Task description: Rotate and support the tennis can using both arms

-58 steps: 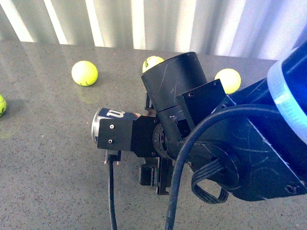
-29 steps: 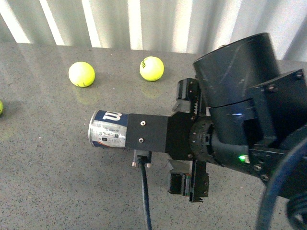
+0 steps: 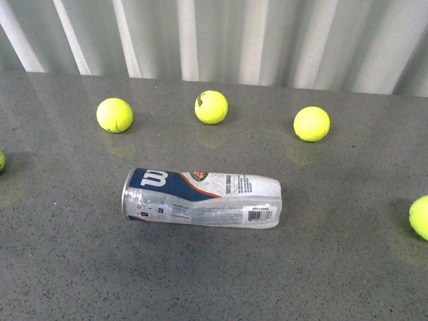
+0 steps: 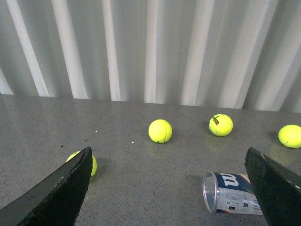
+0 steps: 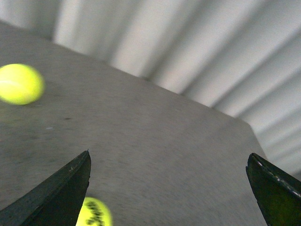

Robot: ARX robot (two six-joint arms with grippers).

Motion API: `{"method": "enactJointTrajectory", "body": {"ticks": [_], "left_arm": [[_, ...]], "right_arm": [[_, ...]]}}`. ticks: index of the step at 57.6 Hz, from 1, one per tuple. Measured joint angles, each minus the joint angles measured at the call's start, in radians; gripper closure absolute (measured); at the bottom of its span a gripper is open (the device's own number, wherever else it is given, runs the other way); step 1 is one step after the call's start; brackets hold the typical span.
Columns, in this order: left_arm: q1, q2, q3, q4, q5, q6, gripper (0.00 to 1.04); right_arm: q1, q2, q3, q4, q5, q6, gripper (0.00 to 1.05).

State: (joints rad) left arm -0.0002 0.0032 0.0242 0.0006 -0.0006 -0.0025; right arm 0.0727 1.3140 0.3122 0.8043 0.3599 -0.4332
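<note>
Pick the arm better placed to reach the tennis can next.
Left, likely. The left hand is open and its wrist view has the tennis can in sight. The right hand, open too, faces only tennis balls and table.

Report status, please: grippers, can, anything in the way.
Left gripper open, empty. Right gripper open, empty. Can on its side on table, not held. Three balls beyond it, none touching.

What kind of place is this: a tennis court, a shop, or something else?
Most likely an indoor test bench or lab, not a court. A grey speckled tabletop stands before a white ribbed wall or curtain, and the tennis can lies on its side among loose tennis balls.
</note>
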Motion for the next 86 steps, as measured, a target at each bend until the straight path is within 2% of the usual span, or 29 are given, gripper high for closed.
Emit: {"method": "enactJointTrajectory", "body": {"ticks": [2, 8, 15, 17, 19, 25, 28, 41, 44, 46, 86], "left_arm": [[0.0, 0.0, 0.0, 0.0, 0.0, 0.0, 0.07], [0.0, 0.0, 0.0, 0.0, 0.0, 0.0, 0.07], [0.0, 0.0, 0.0, 0.0, 0.0, 0.0, 0.07], [0.0, 0.0, 0.0, 0.0, 0.0, 0.0, 0.07], [0.0, 0.0, 0.0, 0.0, 0.0, 0.0, 0.07], [0.0, 0.0, 0.0, 0.0, 0.0, 0.0, 0.07], [0.0, 0.0, 0.0, 0.0, 0.001, 0.0, 0.07], [0.0, 0.0, 0.0, 0.0, 0.0, 0.0, 0.07], [0.0, 0.0, 0.0, 0.0, 0.0, 0.0, 0.07], [0.0, 0.0, 0.0, 0.0, 0.0, 0.0, 0.07], [0.0, -0.001, 0.0, 0.0, 0.0, 0.0, 0.07]], "right_arm": [[-0.069, -0.105, -0.021, -0.051, 0.009, 0.036, 0.07], [-0.149, -0.389, -0.059, -0.141, 0.052, 0.069, 0.07], [-0.115, -0.651, -0.094, -0.133, 0.121, 0.028, 0.07], [-0.122, -0.713, -0.089, -0.183, 0.076, 0.048, 0.1], [-0.125, -0.798, -0.061, -0.338, -0.106, 0.118, 0.17], [-0.081, -0.973, -0.074, -0.642, -0.343, 0.289, 0.35], [-0.072, -1.025, -0.119, -0.695, -0.369, 0.341, 0.43], [-0.072, -1.108, -0.207, -0.712, -0.359, 0.412, 0.82], [-0.073, -1.196, -0.217, -0.805, -0.36, 0.416, 0.97], [-0.074, -1.228, -0.226, -0.814, -0.359, 0.416, 1.01], [-0.074, -1.31, -0.307, -0.808, -0.361, 0.423, 1.01]]}}
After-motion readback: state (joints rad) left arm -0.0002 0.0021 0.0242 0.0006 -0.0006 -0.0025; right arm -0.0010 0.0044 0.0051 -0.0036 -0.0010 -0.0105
